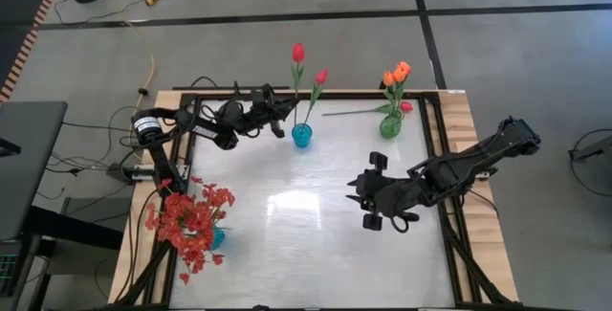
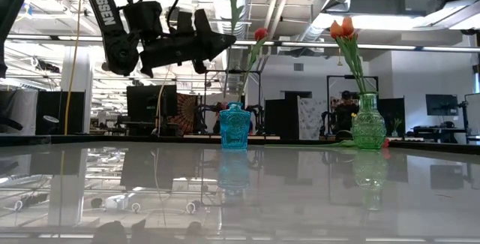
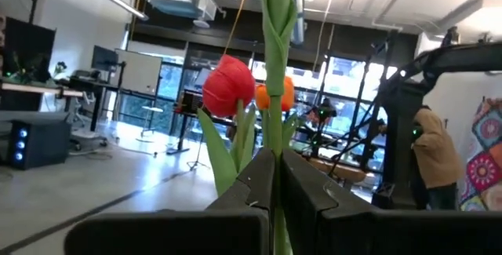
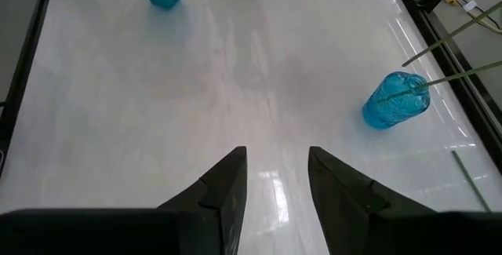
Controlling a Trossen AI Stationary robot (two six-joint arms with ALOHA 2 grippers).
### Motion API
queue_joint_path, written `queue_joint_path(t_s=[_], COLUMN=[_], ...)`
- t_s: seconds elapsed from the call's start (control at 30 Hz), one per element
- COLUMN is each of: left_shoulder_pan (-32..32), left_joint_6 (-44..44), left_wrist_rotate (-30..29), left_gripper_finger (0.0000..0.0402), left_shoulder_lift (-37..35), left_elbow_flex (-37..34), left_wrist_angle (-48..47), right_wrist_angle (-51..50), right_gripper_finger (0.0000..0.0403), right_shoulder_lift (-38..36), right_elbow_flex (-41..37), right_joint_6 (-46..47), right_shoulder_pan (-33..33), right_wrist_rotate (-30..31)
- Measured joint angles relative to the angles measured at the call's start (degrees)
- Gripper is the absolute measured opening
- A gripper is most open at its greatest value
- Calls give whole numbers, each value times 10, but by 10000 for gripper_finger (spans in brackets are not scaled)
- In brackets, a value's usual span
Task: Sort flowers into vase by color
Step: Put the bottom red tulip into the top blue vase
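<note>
Left gripper point(image 1: 284, 110) pinching red tulip stem point(image 3: 276, 90) above blue vase point(image 1: 302, 136) at twelve o'clock, steadying insertion; right gripper point(image 1: 368, 201) spread, waiting centrally.

Glossy white table point(image 1: 316, 225); textured glass vases point(image 2: 234, 126); wooden frame point(image 1: 478, 196).

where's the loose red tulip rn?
High view: the loose red tulip lies flat at the table's far edge, its bud right beside the green vase holding the orange tulips, its stem running left.
</note>
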Motion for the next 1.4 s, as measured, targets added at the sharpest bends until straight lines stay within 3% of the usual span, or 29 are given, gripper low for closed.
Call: queue_joint_path(t_s=[0.33, 0.57, 0.83, 1.4], left_shoulder_pan=[-22, -19, -7, -4], left_joint_6=[55, 28, 24, 37], left_wrist_rotate=[-47, -30, -25, 35], left_gripper_finger=[0, 0, 0, 0], left_shoulder_lift=[10, 71, 75, 75], left_elbow_flex=[34, 73, 64, 63], left_wrist_angle=[-26, -16, 14, -84], right_wrist_angle=[0, 0, 0, 0], right_gripper_finger=[162, 162, 162, 162], right_shoulder_lift=[0, 0, 0, 0], right_elbow_flex=[0, 0, 0, 0], right_joint_6=[7, 10, 10, 14], right_shoulder_pan=[0, 5, 25, 23], right_wrist_rotate=[0, -1, -1, 0])
